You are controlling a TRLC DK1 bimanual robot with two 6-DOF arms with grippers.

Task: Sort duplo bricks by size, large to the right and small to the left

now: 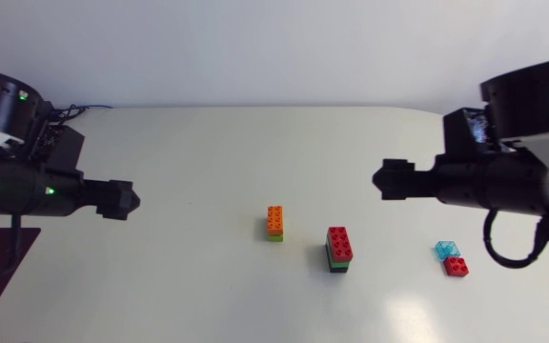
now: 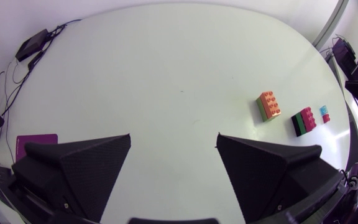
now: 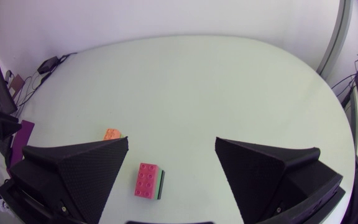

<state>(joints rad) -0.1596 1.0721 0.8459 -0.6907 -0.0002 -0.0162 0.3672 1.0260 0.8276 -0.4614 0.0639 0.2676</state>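
- Duplo bricks sit on the white table (image 1: 208, 152), none held.
- Orange brick (image 1: 274, 220), large, lies on a green layer near the table middle.
- Red brick (image 1: 339, 244), large, lies on green and black layers just right of the orange one, apart from it.
- Small translucent blue brick (image 1: 448, 251) and small red brick (image 1: 457, 267) sit just beside each other, further right, below the right arm.
- Left gripper (image 1: 132, 200) hovers at the left, well apart from the bricks; fingers (image 2: 92, 162) spread, nothing between them.
- Right gripper (image 1: 381, 181) hovers above and right of the red brick; fingers (image 3: 260, 165) spread, holding nothing.
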